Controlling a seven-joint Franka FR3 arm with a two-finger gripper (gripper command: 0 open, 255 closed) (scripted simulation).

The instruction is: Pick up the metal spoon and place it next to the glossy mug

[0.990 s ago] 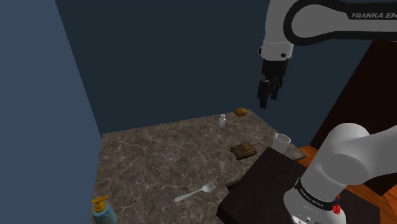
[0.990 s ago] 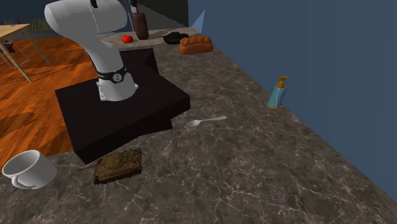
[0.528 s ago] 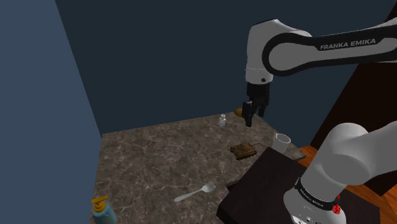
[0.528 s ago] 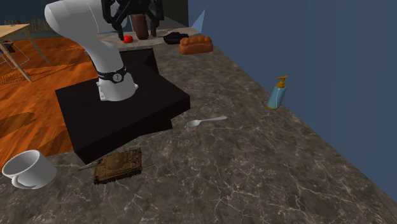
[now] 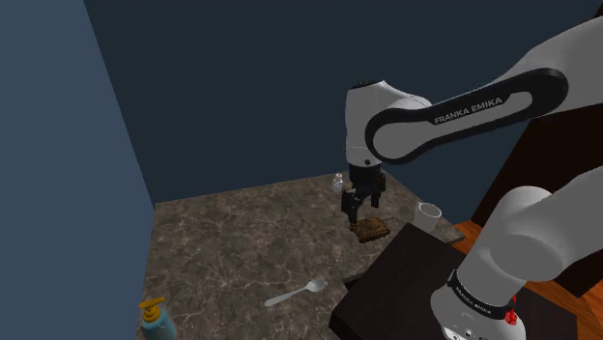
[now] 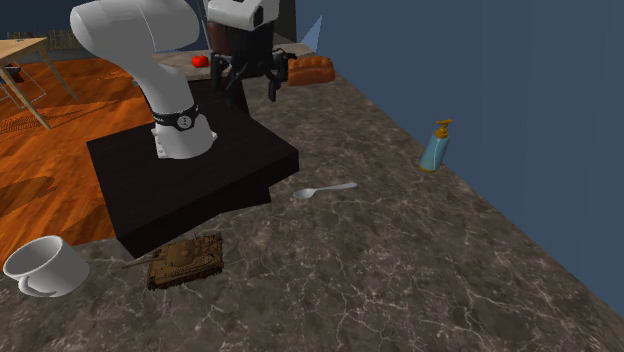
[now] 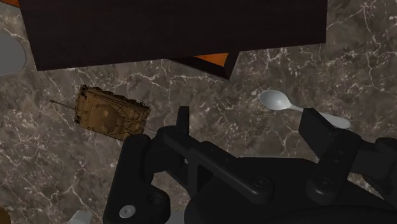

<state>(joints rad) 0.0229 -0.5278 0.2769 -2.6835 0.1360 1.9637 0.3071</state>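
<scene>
A pale metal spoon (image 5: 298, 292) lies flat on the dark marbled counter (image 5: 232, 241), close to the stand's front corner; it also shows as the spoon (image 6: 323, 190) and the spoon (image 7: 275, 99), where one finger covers part of its handle. The white glossy mug (image 5: 429, 212) stands at the counter's edge beside the stand, seen tilted as the mug (image 6: 45, 268). My gripper (image 5: 359, 208) hangs open in the air, empty, above the counter between mug and spoon. It is also the gripper (image 6: 252, 92) and the gripper (image 7: 250, 124), whose fingers (image 7: 318, 127) stand well apart.
A brown toy tank (image 5: 369, 228) sits between mug and spoon, also the tank (image 7: 109, 113). A blue soap bottle (image 5: 155, 319) stands near the wall. A small bottle (image 5: 337, 182) is at the back. The dark stand (image 5: 406, 280) borders the counter. A bread loaf (image 6: 307, 69) lies farther off.
The arm has swung down and toward the shoulder view's left, bringing the gripper from high up to a spot still well above the counter, between tank and spoon. The fingers stayed open. Nothing on the counter moved.
</scene>
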